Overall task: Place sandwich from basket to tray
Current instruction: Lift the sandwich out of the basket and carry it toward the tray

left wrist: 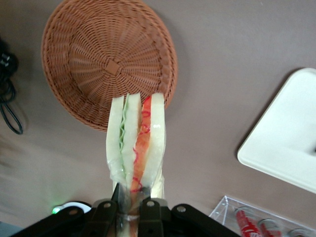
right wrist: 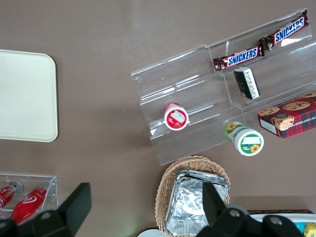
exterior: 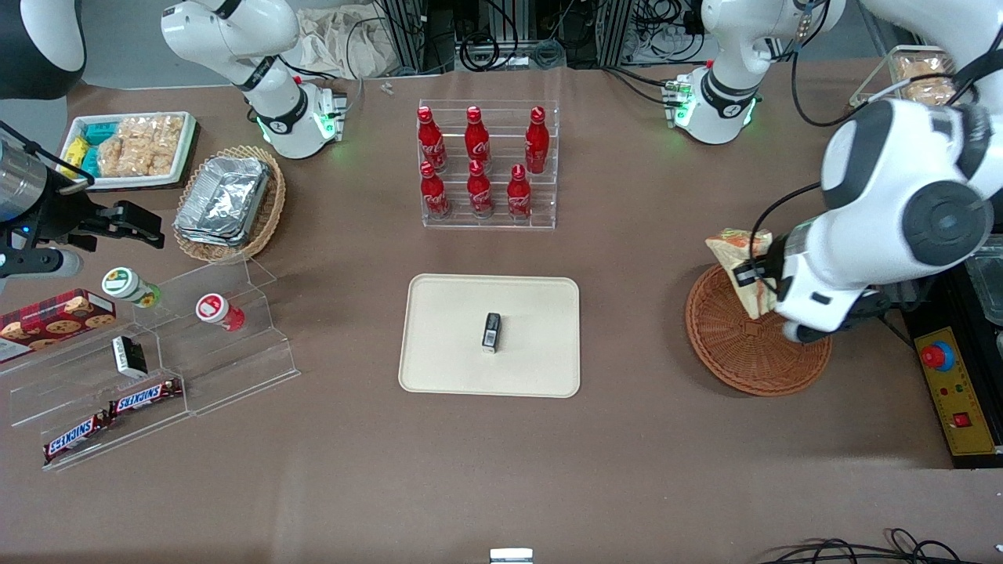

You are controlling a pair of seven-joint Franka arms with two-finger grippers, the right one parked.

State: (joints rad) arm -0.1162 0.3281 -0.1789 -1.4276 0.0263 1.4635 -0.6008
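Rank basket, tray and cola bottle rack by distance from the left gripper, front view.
The gripper holds the sandwich above the basket.
1. Basket: directly below.
2. Tray: mid-table, toward the parked arm.
3. Cola bottle rack: farther from the front camera than the tray.

Left arm bent low — gripper (left wrist: 130,213) clamped, fingers (left wrist: 149,210) pinched close

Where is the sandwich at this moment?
The sandwich is held by the gripper, lifted above the basket at the working arm's end of the table. It has not yet reached the tray.
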